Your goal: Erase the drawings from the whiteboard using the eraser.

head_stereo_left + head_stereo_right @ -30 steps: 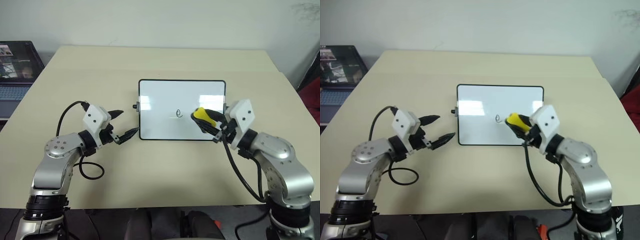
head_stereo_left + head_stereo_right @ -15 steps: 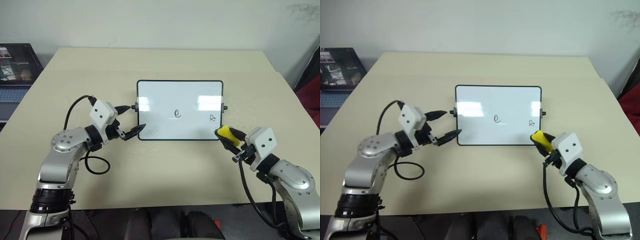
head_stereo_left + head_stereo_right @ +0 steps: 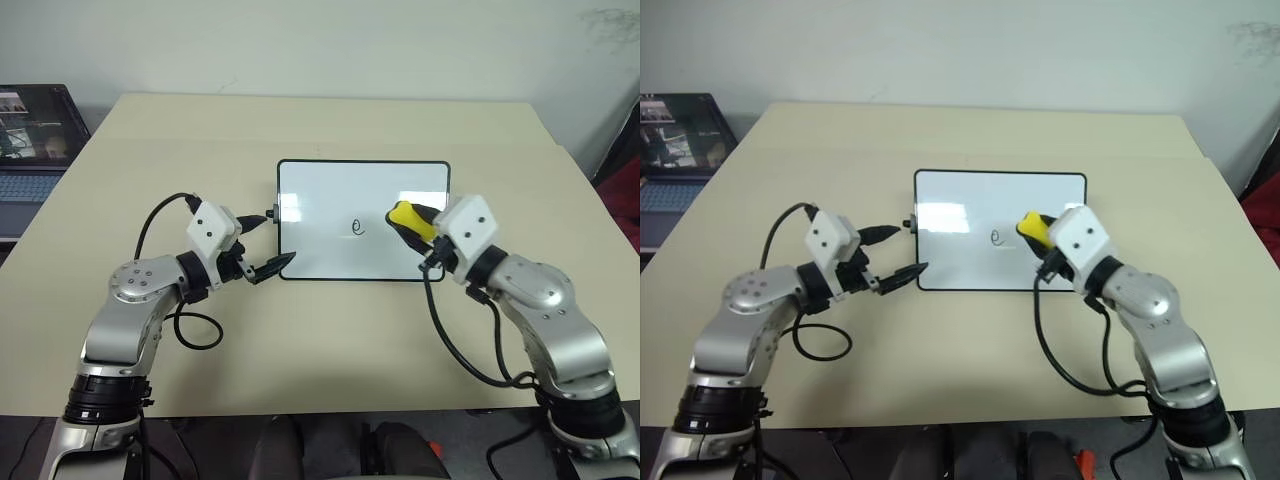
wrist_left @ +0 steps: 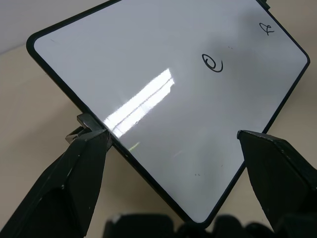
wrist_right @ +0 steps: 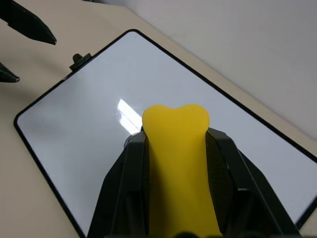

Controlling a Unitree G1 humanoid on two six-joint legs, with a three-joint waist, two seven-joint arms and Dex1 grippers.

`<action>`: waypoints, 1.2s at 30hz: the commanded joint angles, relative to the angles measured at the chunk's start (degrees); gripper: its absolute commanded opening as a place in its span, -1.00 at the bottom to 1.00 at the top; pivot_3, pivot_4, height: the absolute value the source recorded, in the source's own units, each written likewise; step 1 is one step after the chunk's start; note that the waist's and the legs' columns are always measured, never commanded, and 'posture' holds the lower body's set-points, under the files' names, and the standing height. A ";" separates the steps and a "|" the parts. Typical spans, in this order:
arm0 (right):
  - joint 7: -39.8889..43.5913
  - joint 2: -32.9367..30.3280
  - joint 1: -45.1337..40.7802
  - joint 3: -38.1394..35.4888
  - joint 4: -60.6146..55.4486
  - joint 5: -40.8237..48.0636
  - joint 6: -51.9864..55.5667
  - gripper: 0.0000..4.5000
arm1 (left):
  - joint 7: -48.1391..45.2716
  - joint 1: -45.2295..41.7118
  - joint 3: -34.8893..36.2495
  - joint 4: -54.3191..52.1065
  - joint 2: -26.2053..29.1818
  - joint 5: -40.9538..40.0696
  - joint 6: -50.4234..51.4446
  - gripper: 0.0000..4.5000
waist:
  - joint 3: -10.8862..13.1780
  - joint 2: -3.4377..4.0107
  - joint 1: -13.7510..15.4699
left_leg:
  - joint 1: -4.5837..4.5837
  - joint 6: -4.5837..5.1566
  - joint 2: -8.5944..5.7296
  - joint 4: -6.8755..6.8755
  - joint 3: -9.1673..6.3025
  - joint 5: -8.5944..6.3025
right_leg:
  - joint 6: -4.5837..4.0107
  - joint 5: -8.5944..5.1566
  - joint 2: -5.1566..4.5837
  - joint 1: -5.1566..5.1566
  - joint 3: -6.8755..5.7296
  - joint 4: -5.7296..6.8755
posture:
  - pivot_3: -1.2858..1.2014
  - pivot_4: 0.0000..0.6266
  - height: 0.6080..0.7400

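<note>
Yellow eraser [image 3: 409, 220] back over whiteboard [image 3: 340, 190], right pincer [image 3: 418, 236] returned

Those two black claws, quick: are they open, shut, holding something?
Left gripper: open, holding nothing, at the left edge of the glossy white black-framed whiteboard.
Right gripper: shut on the small bright yellow eraser block.

The whiteboard [image 3: 330, 200] carries hand-drawn black marks. One [image 3: 357, 227], near the board's middle, reads like a looped lowercase "e". In the left wrist view a second small squiggle [image 4: 267, 29] stands further along the board toward its far short edge, resembling a looped "a" or "R", though it cannot be read for certain. No printed labels, brands or numbers can be read anywhere.
</note>
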 commanded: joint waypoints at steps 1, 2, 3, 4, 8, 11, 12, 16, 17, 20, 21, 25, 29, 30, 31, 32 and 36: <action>-2.78 1.54 -4.84 3.78 5.93 -4.55 -0.44 -0.47 | -1.64 -2.23 0.99 -0.23 1.59 -0.92 -0.75 1.00 | 0.00 0.00 0.00 | 0.00 0.00 0.00 0.00 0.00 0.00 | 0.00 0.00 0.00 0.00 -0.01 0.01 | 0.03 -0.52 1.00; -3.44 1.89 -6.37 5.05 8.30 -6.21 -1.39 -0.47 | -2.46 -2.14 0.90 0.02 2.10 -0.83 -1.05 1.00 | 0.00 0.00 0.00 | 0.00 0.00 0.00 0.01 0.00 0.00 | 0.00 0.00 0.00 0.00 0.00 0.02 | 0.03 -0.52 1.00; -4.13 2.61 -8.16 6.14 11.25 -7.56 -2.10 -0.47 | -3.22 -2.10 0.86 0.46 2.69 -0.63 -1.37 1.00 | 0.00 0.00 0.00 | 0.00 0.00 0.00 0.01 0.01 0.00 | 0.00 0.00 0.00 0.00 0.01 0.03 | 0.03 -0.52 1.00; -4.66 3.21 -9.55 6.92 13.58 -8.54 -2.90 -0.47 | -3.73 -2.15 0.88 0.87 3.09 -0.54 -1.56 1.00 | 0.00 0.00 -0.03 | 0.00 0.00 0.00 0.01 0.02 0.00 | 0.00 0.00 -0.01 -0.01 0.02 0.03 | 0.03 -0.52 1.00; -6.69 6.11 -14.09 8.27 21.39 -11.28 -5.29 -0.47 | -7.46 -2.50 0.43 1.07 4.71 -1.70 -1.42 1.00 | 0.01 0.01 -0.06 | 0.00 -0.01 0.02 0.01 0.04 0.00 | -0.01 0.00 -0.01 -0.06 0.02 0.07 | 0.03 -0.52 1.00; -7.19 7.40 -16.10 8.61 25.34 -12.44 -7.05 -0.47 | -10.19 -1.70 0.01 0.57 5.89 -2.08 -1.21 1.00 | 0.01 0.02 -0.06 | -0.01 -0.01 0.03 0.00 0.05 0.01 | -0.01 0.00 -0.01 -0.09 0.03 0.09 | 0.03 -0.52 1.00; -7.39 7.83 -16.55 8.55 26.34 -12.65 -7.60 -0.47 | -10.79 -1.39 -0.16 0.64 6.29 -1.84 -1.47 1.00 | 0.01 0.02 -0.06 | -0.01 -0.01 0.03 0.01 0.05 0.00 | -0.01 0.00 -0.01 -0.09 0.04 0.10 | 0.03 -0.52 1.00; -7.48 9.12 -17.01 8.84 30.09 -13.55 -10.41 -0.47 | -11.71 -1.08 -0.46 0.85 6.96 -1.21 -1.74 1.00 | 0.01 0.02 -0.07 | -0.01 0.00 0.03 0.02 0.04 0.01 | -0.01 0.00 -0.01 -0.10 0.04 0.18 | 0.03 -0.52 1.00; -7.39 9.65 -15.80 9.54 31.51 -13.83 -11.24 -0.47 | -11.69 -1.05 -0.33 0.75 6.92 -1.27 -1.64 1.00 | 0.01 0.02 -0.07 | -0.01 0.00 0.03 0.03 0.03 0.00 | -0.01 0.00 -0.01 -0.11 0.04 0.23 | 0.03 -0.52 1.00; -6.69 11.07 -11.72 10.96 34.60 -13.76 -12.89 -0.47 | -11.75 -0.87 -0.12 0.38 7.02 -1.46 -1.32 1.00 | -0.03 -0.03 -0.12 | 0.02 0.00 0.05 0.08 0.03 0.01 | -0.01 0.00 -0.01 -0.11 0.04 0.35 | 0.03 -0.52 1.00; -6.22 11.37 -10.66 11.19 35.04 -13.66 -13.05 -0.47 | -11.95 -0.82 -0.16 0.20 7.19 -1.58 -1.04 1.00 | -0.04 -0.04 -0.12 | 0.06 0.00 0.06 0.09 0.03 0.01 | -0.01 0.00 -0.01 -0.08 0.03 0.38 | 0.03 -0.52 1.00; -5.05 11.60 -9.23 12.90 36.20 -15.14 -13.74 -0.47 | -12.43 -0.90 -0.18 0.07 7.42 -1.70 -0.64 1.00 | -0.04 -0.04 -0.35 | 0.22 0.01 0.04 0.23 0.02 0.02 | -0.01 0.00 -0.01 -0.05 0.09 0.78 | 0.03 -0.52 1.00; -3.45 12.39 -8.99 14.93 37.43 -15.97 -12.46 -0.47 | -12.52 -1.00 -0.08 0.00 7.30 -1.60 -0.51 1.00 | -0.04 -0.04 -0.34 | 0.67 0.18 0.08 0.26 -0.01 0.15 | -0.04 0.02 -0.02 0.32 0.03 0.87 | 0.03 -0.52 1.00; -3.03 12.58 -8.90 15.35 37.55 -16.21 -12.19 -0.47 | -12.51 -0.99 -0.12 -0.07 7.25 -1.59 -0.46 1.00 | -0.04 -0.04 -0.35 | 0.84 0.18 0.11 0.26 0.00 0.15 | -0.03 0.01 -0.04 0.42 0.05 0.86 | 0.03 -0.52 1.00; -2.79 12.59 -8.98 15.83 37.38 -16.78 -12.20 -0.47 | -12.51 -1.00 -0.18 -0.04 7.16 -1.56 -0.46 1.00 | -0.05 -0.05 -0.37 | 0.98 0.18 0.13 0.25 0.00 0.15 | 0.04 -0.03 -0.07 0.49 0.08 0.86 | 0.03 -0.52 1.00; -2.74 12.68 -9.04 15.97 36.98 -17.04 -12.26 -0.47 | -12.50 -1.01 -0.22 0.01 7.08 -1.52 -0.45 1.00 | -0.05 -0.05 -0.38 | 1.01 0.18 0.15 0.25 0.00 0.15 | 0.04 -0.03 -0.07 0.50 0.09 0.87 | 0.03 -0.52 1.00; -1.22 12.55 -10.77 13.10 26.70 -15.36 -7.90 -0.47 | -12.29 -0.78 -0.10 0.40 6.89 -1.30 -0.62 1.00 | -0.04 -0.03 -0.33 | 0.95 0.19 0.16 0.25 -0.03 0.16 | 0.02 -0.01 -0.07 0.50 0.12 0.88 | 0.03 -0.52 1.00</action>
